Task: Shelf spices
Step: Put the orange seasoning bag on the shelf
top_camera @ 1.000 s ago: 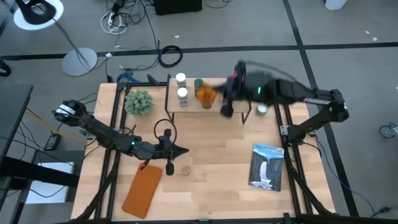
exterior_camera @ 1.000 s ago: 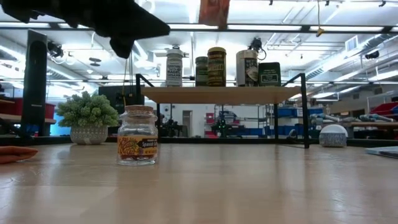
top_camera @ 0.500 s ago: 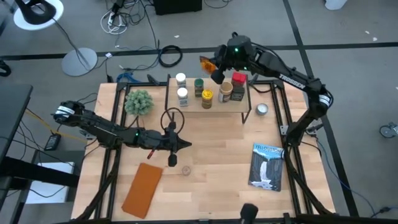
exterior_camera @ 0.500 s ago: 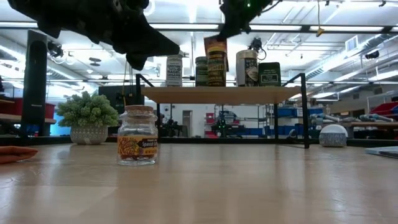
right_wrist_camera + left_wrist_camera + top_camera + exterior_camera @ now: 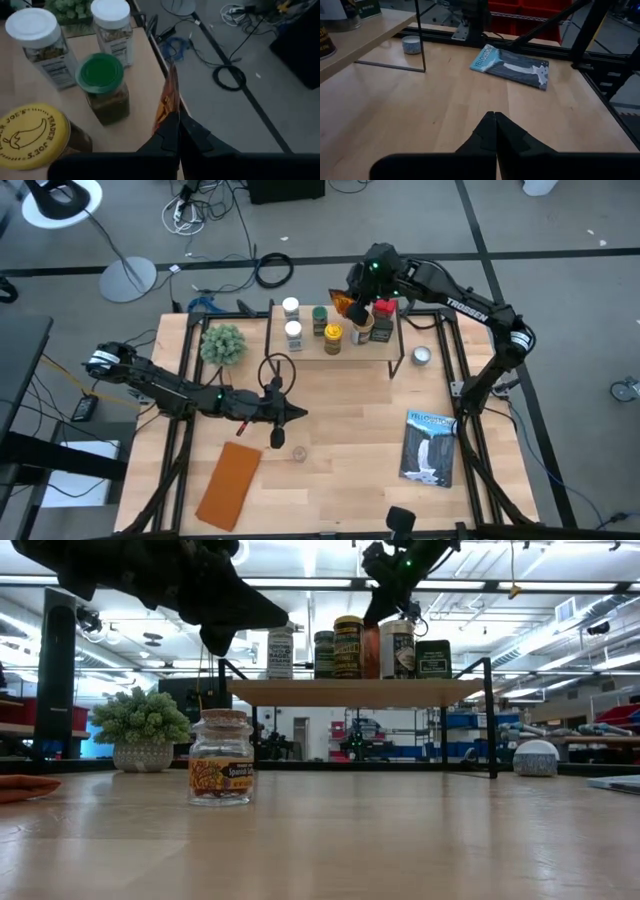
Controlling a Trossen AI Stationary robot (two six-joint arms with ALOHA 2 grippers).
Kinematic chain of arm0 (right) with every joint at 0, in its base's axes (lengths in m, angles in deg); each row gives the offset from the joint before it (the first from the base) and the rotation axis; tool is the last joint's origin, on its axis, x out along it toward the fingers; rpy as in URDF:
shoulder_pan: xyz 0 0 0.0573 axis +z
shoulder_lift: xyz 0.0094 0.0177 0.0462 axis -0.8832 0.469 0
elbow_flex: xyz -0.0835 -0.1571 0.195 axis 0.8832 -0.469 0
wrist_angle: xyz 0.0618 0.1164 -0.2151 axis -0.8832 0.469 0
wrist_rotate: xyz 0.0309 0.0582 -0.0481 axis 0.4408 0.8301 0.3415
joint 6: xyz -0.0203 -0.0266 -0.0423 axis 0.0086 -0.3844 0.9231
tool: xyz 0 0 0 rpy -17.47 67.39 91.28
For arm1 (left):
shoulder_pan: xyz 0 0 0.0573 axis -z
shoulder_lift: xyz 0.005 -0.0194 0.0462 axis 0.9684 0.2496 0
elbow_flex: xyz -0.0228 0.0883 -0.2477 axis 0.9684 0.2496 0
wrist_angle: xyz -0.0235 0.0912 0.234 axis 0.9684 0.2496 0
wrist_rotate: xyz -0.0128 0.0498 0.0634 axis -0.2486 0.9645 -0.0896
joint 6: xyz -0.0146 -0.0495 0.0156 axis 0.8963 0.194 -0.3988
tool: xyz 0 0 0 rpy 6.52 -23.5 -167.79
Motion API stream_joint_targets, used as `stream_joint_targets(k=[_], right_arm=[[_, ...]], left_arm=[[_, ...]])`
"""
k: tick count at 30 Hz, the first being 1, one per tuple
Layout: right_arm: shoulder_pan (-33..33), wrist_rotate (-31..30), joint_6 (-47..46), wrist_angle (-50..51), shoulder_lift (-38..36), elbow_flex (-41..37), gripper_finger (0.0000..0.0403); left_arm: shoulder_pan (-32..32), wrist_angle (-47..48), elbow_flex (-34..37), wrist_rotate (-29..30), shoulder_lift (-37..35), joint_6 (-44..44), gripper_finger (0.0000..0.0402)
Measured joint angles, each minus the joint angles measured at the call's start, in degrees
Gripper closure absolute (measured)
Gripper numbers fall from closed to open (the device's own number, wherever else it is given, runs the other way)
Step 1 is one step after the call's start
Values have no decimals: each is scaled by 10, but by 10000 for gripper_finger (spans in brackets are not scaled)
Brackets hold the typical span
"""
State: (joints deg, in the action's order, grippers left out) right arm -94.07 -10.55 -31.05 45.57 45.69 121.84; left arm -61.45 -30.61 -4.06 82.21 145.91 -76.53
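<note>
Above the table [image 5: 340,420] we see the shelf [image 5: 310,348] carrying jars, our right hand [image 5: 352,304] pinching the amber packet [image 5: 343,307] over its back edge, our left hand [image 5: 290,416] closed, empty, above the tan-lidded jar [image 5: 221,757].

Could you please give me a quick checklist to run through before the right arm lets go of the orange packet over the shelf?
1. Right gripper pinches the orange packet: ok.
2. Packet over the shelf, near its back edge: ok.
3. Packet's bottom resting on the plank: cannot tell.
4. Packet clear of the green-lidded jar: ok, a narrow gap.
5. Left gripper shut and empty, away from the shelf: ok.
6. Glass jar left on the table, not shelved: not ok.
</note>
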Motion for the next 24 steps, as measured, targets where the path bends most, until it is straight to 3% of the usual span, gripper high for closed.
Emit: stream_joint_targets(k=[24], right_arm=[[-4, 44, 21, -24, 1, -39, 382]], left_arm=[[3, -10, 0, 40, 0, 28, 401]])
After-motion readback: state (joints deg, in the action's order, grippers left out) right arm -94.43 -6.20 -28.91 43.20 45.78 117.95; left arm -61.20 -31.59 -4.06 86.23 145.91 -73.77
